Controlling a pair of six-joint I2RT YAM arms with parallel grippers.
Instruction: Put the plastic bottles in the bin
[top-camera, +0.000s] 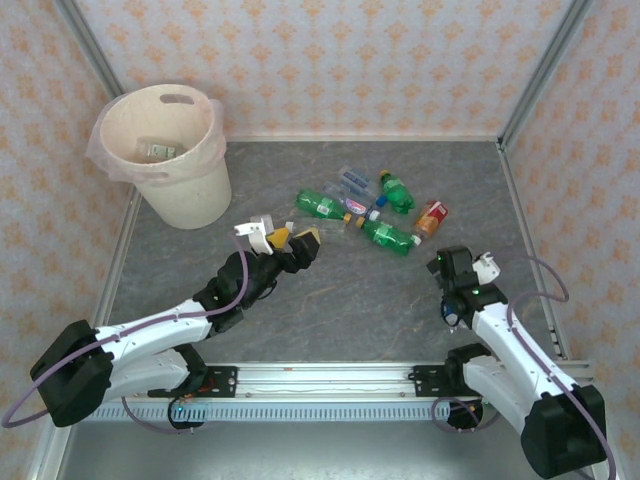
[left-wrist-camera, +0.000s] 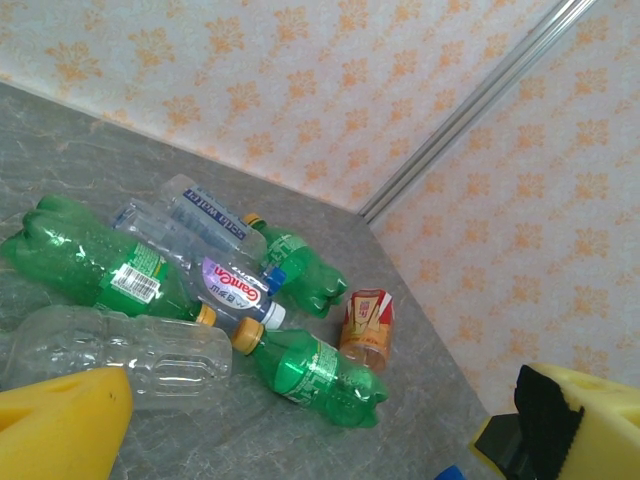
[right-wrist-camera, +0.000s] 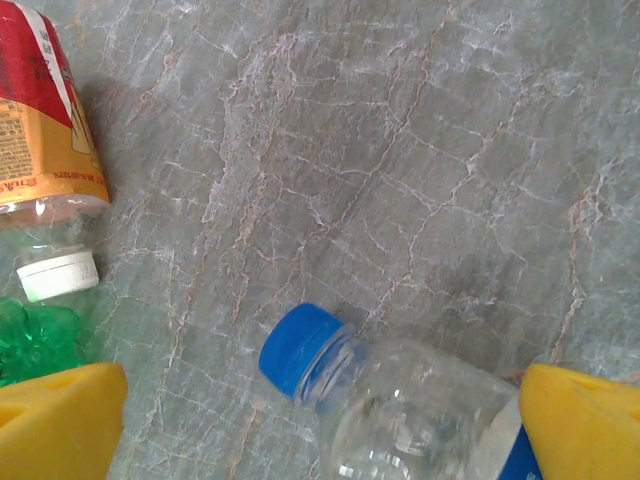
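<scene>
Top view: bin (top-camera: 180, 150) sits at 10 o'clock, with the plastic bottles (top-camera: 375, 215) clustered toward 1 o'clock.

Left wrist: left gripper (left-wrist-camera: 320, 400) fingers wide and empty, cluster left of centre.

Right wrist: right gripper (right-wrist-camera: 320, 385) spread wide astride a blue-capped bottle (right-wrist-camera: 400, 410) lying off-centre. Closing now would likely squirt it sideways.

The right hand (right-wrist-camera: 320, 425) has its yellow fingers (right-wrist-camera: 60, 420) spread wide at 7 and 5 o'clock. A clear bottle (right-wrist-camera: 410, 410) lies between them, its blue cap (right-wrist-camera: 300, 345) pointing to 10 o'clock. On the grey desk (right-wrist-camera: 400, 150), at 10 o'clock, lies a red-and-orange labelled bottle (right-wrist-camera: 40, 120). At 8 o'clock is a green shape (right-wrist-camera: 35, 340), perhaps another bottle.
</scene>
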